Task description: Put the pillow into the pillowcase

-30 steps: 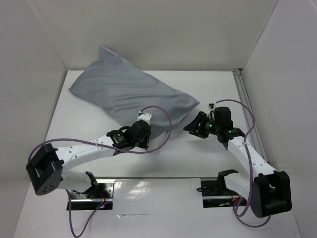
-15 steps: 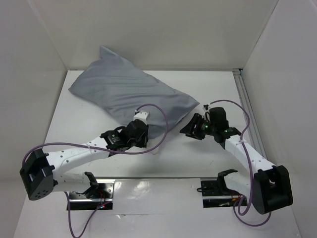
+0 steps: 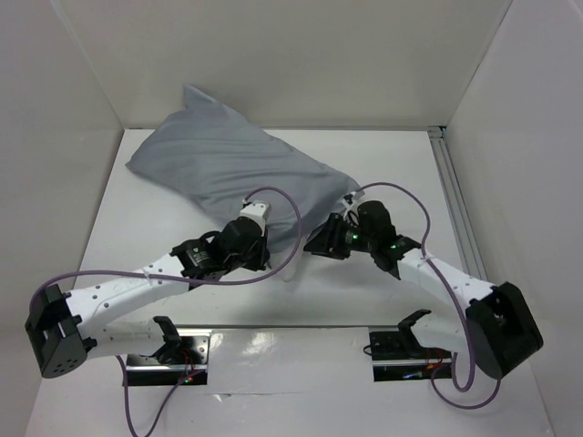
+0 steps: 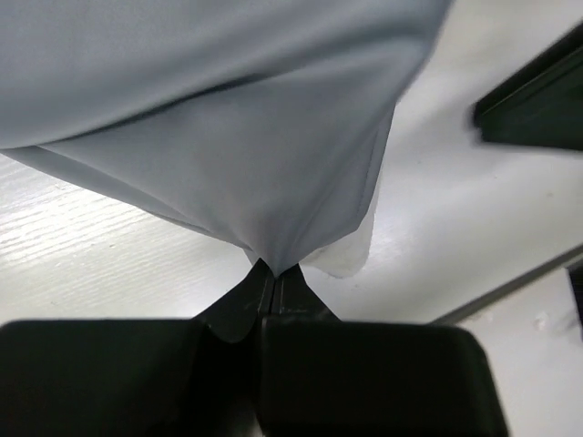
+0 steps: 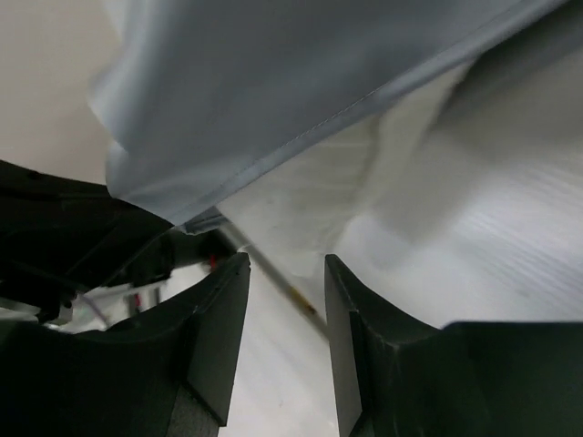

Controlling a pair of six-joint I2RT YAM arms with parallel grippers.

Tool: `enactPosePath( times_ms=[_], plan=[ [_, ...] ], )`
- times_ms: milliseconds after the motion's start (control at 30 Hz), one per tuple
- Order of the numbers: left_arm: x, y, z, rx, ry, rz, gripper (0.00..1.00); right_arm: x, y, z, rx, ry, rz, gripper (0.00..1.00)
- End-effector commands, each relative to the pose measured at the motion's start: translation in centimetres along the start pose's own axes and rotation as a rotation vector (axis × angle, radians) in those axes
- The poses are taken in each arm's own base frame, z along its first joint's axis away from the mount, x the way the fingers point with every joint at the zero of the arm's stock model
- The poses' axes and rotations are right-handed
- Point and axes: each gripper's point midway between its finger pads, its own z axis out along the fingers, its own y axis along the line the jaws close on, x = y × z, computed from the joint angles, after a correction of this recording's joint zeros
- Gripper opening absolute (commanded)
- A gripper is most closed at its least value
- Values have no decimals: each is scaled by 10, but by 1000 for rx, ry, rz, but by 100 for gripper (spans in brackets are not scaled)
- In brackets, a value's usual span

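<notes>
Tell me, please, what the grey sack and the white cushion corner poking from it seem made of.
The grey fabric pillowcase looks like thin woven cloth, perhaps polyester, faintly shiny: soft creases, stitched hem. The white pillow corner looks like matte fabric; too little shows.

Pillowcase (image 3: 237,168) lies on the counter (image 3: 392,173), slanting from back-left to near-centre. Pillow (image 4: 351,255) is in the pillowcase, one corner poking out at its near end. Left fingers (image 4: 239,305) at the pillowcase's near edge, fabric pinched between them. Right fingers (image 5: 214,337) just right of that end, apart, hem ahead of them. Rail (image 3: 453,196) well right of the pillowcase.
</notes>
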Motion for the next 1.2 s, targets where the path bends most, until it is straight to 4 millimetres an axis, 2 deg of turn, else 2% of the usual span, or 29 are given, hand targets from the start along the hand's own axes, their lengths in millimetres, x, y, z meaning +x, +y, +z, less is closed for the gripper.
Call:
enactPosePath(
  times_ms=[0,33,100,133,200,233,333,433,467,533,567,600,633,667,700,733,767,800,833,867,900,933,1000,1033,1100,1133,1167],
  plan=[
    [-25,-26,-22,121,-54,-55,0,4,37,21,-182,-16,1,46],
    [-25,-28,-23,129,-49,-55,0,13,40,26,-208,-2,32,46],
    [-25,-28,-23,129,-48,-64,0,11,44,37,-255,-11,21,44],
    [-30,-30,-27,139,-63,-67,0,19,44,42,-257,14,15,44],
    [-28,-29,-27,134,-56,-66,0,18,50,49,-262,8,-5,46],
    [-28,-29,-27,134,-56,-66,0,25,51,53,-260,15,-26,48],
    [-26,-35,-30,161,-50,-70,0,16,51,67,-247,-45,-55,49],
    [-28,-41,-34,190,-44,-70,0,4,60,80,-304,-108,-94,37],
    [-33,-48,-38,222,-44,-71,0,-7,71,83,-339,-146,-109,27],
    [-41,-57,-46,262,-53,-73,0,-14,72,95,-337,-158,-120,19],
    [-53,-70,-56,314,-68,-76,0,-31,82,98,-356,-191,-135,18],
    [-60,-76,-62,340,-77,-77,0,-44,84,101,-370,-220,-139,18],
    [-67,-82,-69,369,-87,-77,0,-50,92,102,-392,-235,-149,18],
    [-84,-97,-86,440,-119,-69,0,-63,97,101,-407,-265,-154,18],
    [-93,-105,-91,470,-130,-67,0,-80,113,97,-448,-302,-173,18],
    [-101,-114,-95,504,-140,-65,0,-86,122,95,-472,-319,-184,18],
    [-116,-131,-114,585,-159,-65,0,-95,126,93,-482,-338,-180,18],
    [-129,-142,-124,639,-190,-61,0,-108,140,86,-526,-375,-185,18],
    [-138,-152,-131,683,-205,-53,0,-110,144,82,-547,-390,-196,18],
    [-156,-165,-143,727,-226,-46,0,-115,157,74,-582,-410,-203,18],
    [-162,-174,-150,767,-227,-24,0,-115,157,74,-582,-410,-203,18],
    [-169,-180,-154,789,-236,-10,0,-121,166,71,-602,-424,-213,18],
    [-185,-196,-163,844,-253,26,0,-109,164,87,-583,-386,-227,19],
    [-187,-201,-164,860,-250,41,0,-99,151,103,-558,-347,-216,19],
    [-185,-209,-164,901,-219,59,0,-88,134,123,-520,-307,-198,19],
    [-182,-207,-156,895,-201,57,0,-76,115,136,-507,-265,-170,19],
    [-176,-208,-150,898,-171,50,0,-69,108,140,-511,-246,-149,19]
  ],
)
